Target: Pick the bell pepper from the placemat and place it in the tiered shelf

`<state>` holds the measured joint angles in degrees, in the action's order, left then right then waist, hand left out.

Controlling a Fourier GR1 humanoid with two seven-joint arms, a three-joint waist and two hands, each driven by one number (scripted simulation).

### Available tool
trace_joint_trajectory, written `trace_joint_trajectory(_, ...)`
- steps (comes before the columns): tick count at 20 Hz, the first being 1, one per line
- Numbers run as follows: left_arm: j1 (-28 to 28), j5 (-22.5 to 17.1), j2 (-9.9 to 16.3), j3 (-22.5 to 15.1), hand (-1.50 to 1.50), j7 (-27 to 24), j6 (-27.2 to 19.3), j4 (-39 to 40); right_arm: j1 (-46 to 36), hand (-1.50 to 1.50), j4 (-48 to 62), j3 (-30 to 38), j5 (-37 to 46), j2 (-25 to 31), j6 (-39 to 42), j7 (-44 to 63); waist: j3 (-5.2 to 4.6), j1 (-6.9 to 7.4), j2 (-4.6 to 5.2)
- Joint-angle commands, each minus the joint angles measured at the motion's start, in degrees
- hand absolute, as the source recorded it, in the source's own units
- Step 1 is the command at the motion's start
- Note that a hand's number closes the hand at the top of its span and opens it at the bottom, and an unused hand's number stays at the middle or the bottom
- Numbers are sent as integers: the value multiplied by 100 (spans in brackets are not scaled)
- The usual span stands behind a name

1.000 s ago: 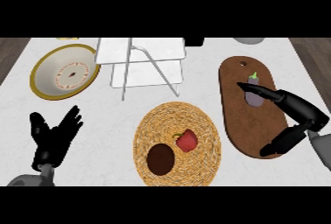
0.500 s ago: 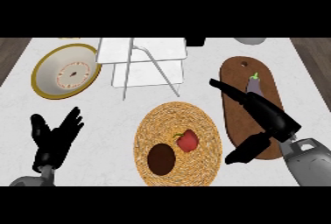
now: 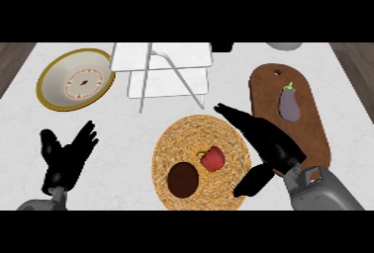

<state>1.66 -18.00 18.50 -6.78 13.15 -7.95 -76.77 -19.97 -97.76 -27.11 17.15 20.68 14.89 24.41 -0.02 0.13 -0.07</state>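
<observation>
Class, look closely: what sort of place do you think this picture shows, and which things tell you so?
Most likely a kitchen counter: a bell pepper on a woven placemat, an eggplant on a wooden cutting board, and a plate.

1. I see bare mat left of the bell pepper; the dark disc sits just below-left of it.
2. My right hand overhangs the placemat edge, between pepper and cutting board.
3. Tiered shelf stands beyond the mat; its slanted legs cross the front.
</observation>
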Motion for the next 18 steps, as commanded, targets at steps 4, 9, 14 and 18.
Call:
trace_joint_trajectory(4,140,11,78,320,0,137,330,133,414,-150,60,-444,1068,-467,-117,322,1,-18,5)
trace_joint_trajectory(9,256,305,-250,400,0,-195,365,602,520,-150,8,-249,1568,-719,-87,396,0,-24,7)
trace_joint_trajectory(14,197,581,-457,334,0,216,185,86,553,-150,558,39,1952,-950,-113,-101,2,-7,7)
trace_joint_trajectory(18,-228,474,-346,616,0,44,492,-134,981,-150,-112,-330,2320,-1258,-15,378,1,-10,0)
